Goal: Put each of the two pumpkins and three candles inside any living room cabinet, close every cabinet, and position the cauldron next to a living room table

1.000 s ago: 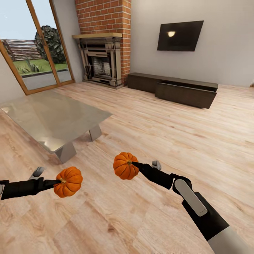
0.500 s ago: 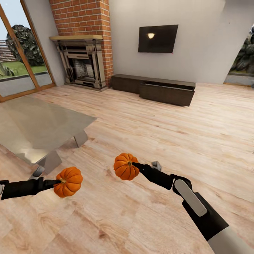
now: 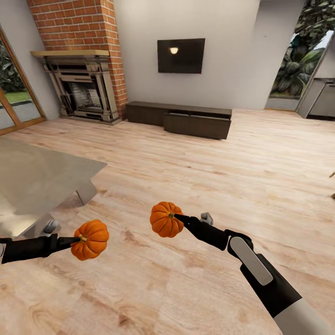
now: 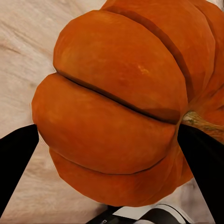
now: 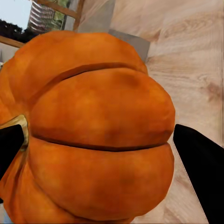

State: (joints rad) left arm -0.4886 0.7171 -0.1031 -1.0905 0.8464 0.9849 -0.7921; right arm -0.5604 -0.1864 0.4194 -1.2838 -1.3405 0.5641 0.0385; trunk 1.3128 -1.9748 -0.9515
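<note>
Both arms are matte black with tapering black jaws, the right one carrying a long grey inlay panel and a pale grey-white sleeve further up.

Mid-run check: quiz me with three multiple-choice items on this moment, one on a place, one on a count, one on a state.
1. Where is the cabinet?
A. under the wall screen
B. beside the glass table
C. behind the robot

2. How many pumpkins are held?
A. none
B. one
C. two

3. State of the left tool?
A. open
B. shut on a pumpkin
C. shut on a candle

Key: 1 A, it stands against the far wall below the screen. 2 C, the left pumpkin and right pumpkin each sit in a tool, the right tool too. 3 B, its fingers flank the pumpkin.
</note>
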